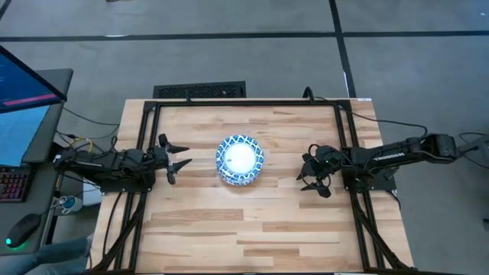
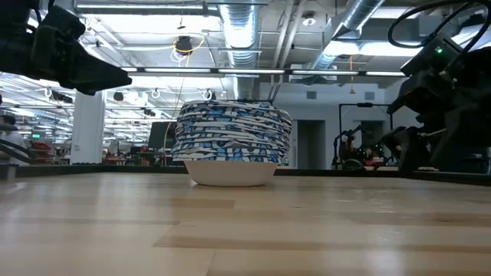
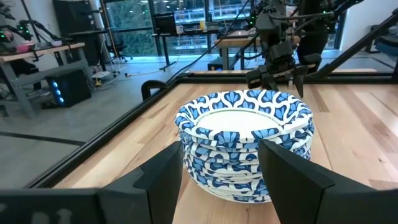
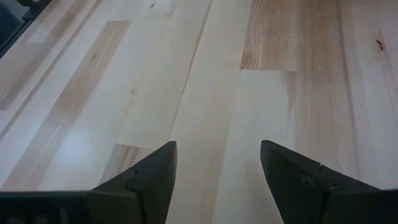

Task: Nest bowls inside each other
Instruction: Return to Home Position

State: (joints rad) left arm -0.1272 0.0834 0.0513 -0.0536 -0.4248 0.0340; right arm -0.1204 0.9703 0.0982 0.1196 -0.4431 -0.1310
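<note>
Several blue-and-white patterned bowls stand nested in one stack at the middle of the wooden table; the stack rests on the bottom bowl's white base. My left gripper hangs open at the table's left side, level, pointing at the stack with a gap between them. My right gripper hangs open at the table's right side, tipped down over bare wood. Neither gripper has anything between its fingers.
A black metal frame runs along the table's far edge and both sides. A monitor, keyboard and mouse sit off the table's left. Bare wood lies all around the stack.
</note>
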